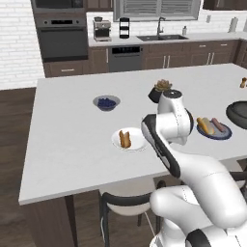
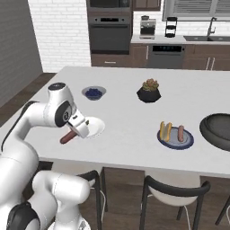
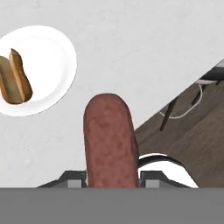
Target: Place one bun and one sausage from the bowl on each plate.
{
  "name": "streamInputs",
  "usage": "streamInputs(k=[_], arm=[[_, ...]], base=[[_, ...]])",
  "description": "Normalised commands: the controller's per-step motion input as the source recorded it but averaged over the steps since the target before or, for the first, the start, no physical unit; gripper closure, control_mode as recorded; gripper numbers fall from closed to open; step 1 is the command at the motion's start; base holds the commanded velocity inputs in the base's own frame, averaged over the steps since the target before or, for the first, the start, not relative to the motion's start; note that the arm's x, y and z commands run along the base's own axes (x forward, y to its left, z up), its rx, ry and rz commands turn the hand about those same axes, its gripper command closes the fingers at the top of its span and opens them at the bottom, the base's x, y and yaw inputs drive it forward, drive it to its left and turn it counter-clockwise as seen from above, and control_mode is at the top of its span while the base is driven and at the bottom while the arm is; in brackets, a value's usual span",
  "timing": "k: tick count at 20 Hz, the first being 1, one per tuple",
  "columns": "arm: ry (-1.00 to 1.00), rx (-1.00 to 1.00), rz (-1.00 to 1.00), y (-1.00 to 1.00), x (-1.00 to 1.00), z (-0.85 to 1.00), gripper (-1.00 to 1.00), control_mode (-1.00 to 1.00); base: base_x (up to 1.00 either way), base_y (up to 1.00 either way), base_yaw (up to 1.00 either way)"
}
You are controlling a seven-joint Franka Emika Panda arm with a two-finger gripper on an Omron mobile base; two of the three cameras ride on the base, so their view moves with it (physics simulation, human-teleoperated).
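We carry the sausage (image 3: 108,139) pinched in the end effector (image 3: 111,177) near the white plate (image 3: 50,65), since its bun (image 3: 15,78) lacks one.

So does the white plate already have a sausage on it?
No, the white plate holds just a bun; the sausage sits in the gripper, off to the plate's side.

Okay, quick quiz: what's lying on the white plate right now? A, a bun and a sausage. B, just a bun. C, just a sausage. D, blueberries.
B: the white plate carries just a bun, while the second sausage is clamped in the gripper.
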Motion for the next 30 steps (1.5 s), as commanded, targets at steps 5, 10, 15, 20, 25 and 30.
streamInputs(k=[5,10,15,20,25,30], arm=[[0.0,0.0,0.14,0.0,0.81,0.0,1.0,-1.0],[0.0,0.01,0.2,0.01,1.0,-0.24,1.0,-1.0],[0.0,0.02,0.21,0.06,1.0,-0.33,1.0,-1.0],[0.15,0.0,0.13,0.08,0.97,-0.3,1.0,-1.0],[0.05,0.0,0.04,0.0,0.62,-0.36,1.0,-1.0],[-0.01,0.0,0.0,0.04,0.14,-0.53,1.0,-1.0]], base=[[0.0,0.0,0.0],[0.0,0.0,0.0],[0.0,0.0,0.0],[0.0,0.0,0.0],[0.0,0.0,0.0],[0.0,0.0,0.0]])
